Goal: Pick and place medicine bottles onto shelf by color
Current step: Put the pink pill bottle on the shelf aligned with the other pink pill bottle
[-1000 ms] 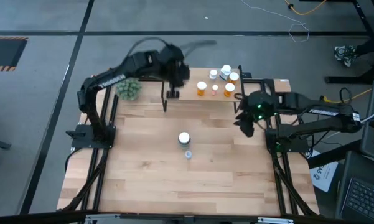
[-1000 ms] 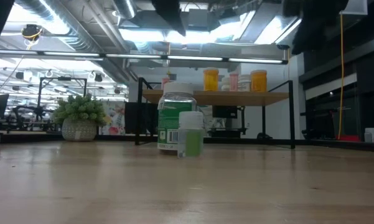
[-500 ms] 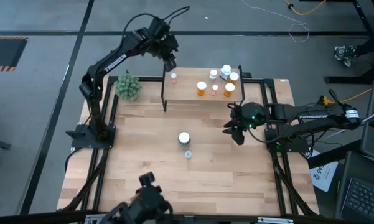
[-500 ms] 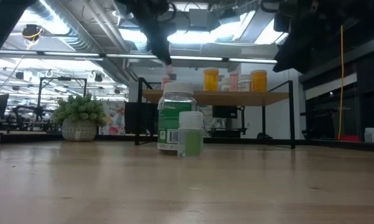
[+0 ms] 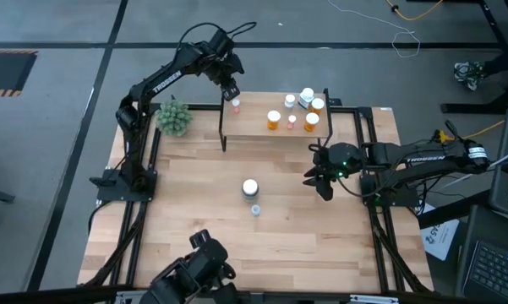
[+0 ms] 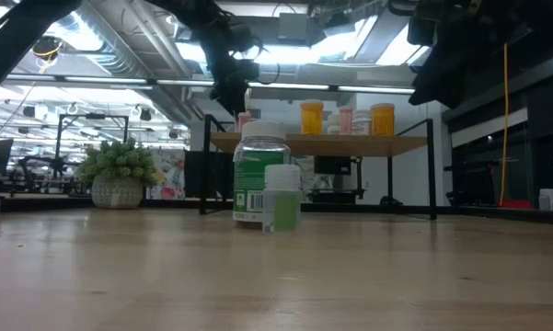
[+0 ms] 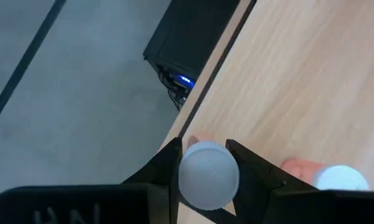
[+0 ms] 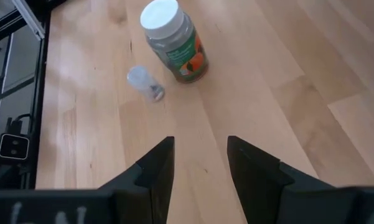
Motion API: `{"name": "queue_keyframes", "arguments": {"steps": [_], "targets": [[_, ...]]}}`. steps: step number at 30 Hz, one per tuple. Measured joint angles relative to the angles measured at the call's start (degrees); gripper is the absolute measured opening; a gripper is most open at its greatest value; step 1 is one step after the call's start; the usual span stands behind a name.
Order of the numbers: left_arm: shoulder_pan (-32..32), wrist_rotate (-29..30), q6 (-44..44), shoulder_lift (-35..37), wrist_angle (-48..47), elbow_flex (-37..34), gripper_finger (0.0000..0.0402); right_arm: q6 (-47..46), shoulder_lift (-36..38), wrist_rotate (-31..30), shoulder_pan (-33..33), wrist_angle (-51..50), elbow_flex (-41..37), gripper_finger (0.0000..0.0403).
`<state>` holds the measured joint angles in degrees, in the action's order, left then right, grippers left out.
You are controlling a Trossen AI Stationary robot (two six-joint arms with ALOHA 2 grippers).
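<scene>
Overhead, shelf [image 5: 270, 131] stands at the table's far edge with bottles on it: three orange bottles [image 5: 274, 120] with small white and pink ones toward its right end, and one pink bottle [image 5: 235, 105] alone at its left end. The left gripper [image 5: 231, 91] hangs just above that pink bottle. A large green bottle [image 5: 250, 187] and a small pale bottle [image 5: 255, 209] stand near each other mid-table, and the right gripper [image 5: 319, 180] hovers well to their right. A leafy plant ball [image 5: 174, 118] sits beyond the shelf's left end. At table level, the large green bottle [image 6: 259, 175] stands just behind the small pale one [image 6: 282, 210], with the shelf [image 6: 322, 143] and its orange bottles behind them. Past the left wrist, the fingers [image 7: 168, 171] are clamped on a white cap [image 7: 206, 175] over the shelf's wooden top, another white-capped pink bottle [image 7: 333, 177] close by. Past the right wrist, the fingers [image 8: 155, 165] stand apart over bare wood, nothing between them, the green bottle [image 8: 174, 40] and small one [image 8: 144, 83] ahead.
</scene>
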<state>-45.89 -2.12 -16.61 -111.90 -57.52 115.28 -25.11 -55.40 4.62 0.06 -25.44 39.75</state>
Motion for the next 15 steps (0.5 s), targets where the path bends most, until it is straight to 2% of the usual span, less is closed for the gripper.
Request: {"name": "queue_keyframes", "arguments": {"steps": [9, 15], "targets": [[-0.17, -0.46, -0.26, 0.00, -6.19, 0.00, 0.0092, -0.10, 0.00, -0.01, 1.88, -0.06, 0.00, 0.0152], [-0.17, -2.52, 0.04, 0.00, -6.78, 0.00, 0.0092, 0.09, 0.02, -0.02, 1.91, -0.08, 0.00, 0.0152]]}}
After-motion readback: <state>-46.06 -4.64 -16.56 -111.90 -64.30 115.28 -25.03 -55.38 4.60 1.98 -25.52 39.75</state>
